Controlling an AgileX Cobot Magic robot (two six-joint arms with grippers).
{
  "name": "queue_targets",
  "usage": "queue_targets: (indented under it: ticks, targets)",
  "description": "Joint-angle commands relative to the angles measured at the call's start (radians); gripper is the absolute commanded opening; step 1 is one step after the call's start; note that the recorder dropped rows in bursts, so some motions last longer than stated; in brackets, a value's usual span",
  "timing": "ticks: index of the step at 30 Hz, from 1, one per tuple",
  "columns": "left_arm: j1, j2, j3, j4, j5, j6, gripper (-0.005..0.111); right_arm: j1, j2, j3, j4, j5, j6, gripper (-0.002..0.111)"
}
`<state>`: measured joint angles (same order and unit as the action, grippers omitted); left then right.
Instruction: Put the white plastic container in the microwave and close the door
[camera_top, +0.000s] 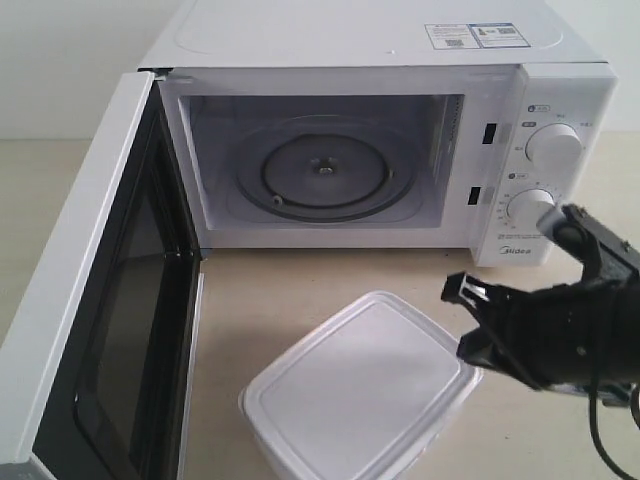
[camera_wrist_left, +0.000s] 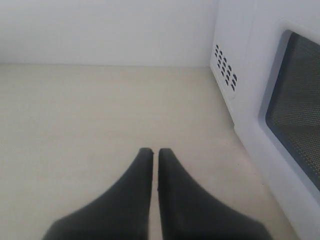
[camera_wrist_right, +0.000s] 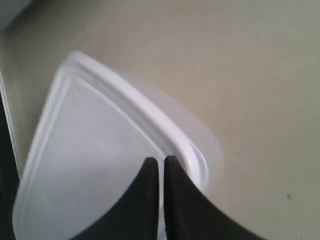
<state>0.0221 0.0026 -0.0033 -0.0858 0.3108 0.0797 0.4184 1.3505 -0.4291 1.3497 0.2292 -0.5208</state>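
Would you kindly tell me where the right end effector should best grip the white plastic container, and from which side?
Probably its protruding lid rim on the edge nearest the right end effector, coming in from the right with jaws opened first; they are shut now. The white plastic container lies flat and lidded on the table, and its broad top looks too wide to span.

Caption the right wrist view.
Right gripper, jaws shut, at the edge of the white plastic container on the beige table.
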Motion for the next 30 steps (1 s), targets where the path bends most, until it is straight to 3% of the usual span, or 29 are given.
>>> queue_targets:
  ticks: [1,5,8,10,17,30]
  targets:
    - [0.003,-0.003,0.003,0.000,-0.005,-0.006,0.004,0.002,0.015,-0.092,-0.037,-0.042,-0.047,0.000]
    - [0.003,-0.003,0.003,0.000,-0.005,-0.006,0.004,0.002,-0.077,-0.033,-0.076,0.041,-0.007,0.000]
    - [0.003,-0.003,0.003,0.000,-0.005,-0.006,0.004,0.002,-0.188,0.062,-0.203,0.263,0.073,0.000]
    - [0.003,-0.003,0.003,0.000,-0.005,-0.006,0.004,0.002,-0.183,0.093,-0.247,0.312,0.068,0.000]
    - [0.003,-0.003,0.003,0.000,-0.005,-0.006,0.004,0.002,-0.012,0.092,-0.284,0.162,0.036,0.000]
    - [0.003,-0.003,0.003,0.000,-0.005,-0.006,0.004,0.002,0.190,-0.195,-0.285,0.013,0.032,0.000]
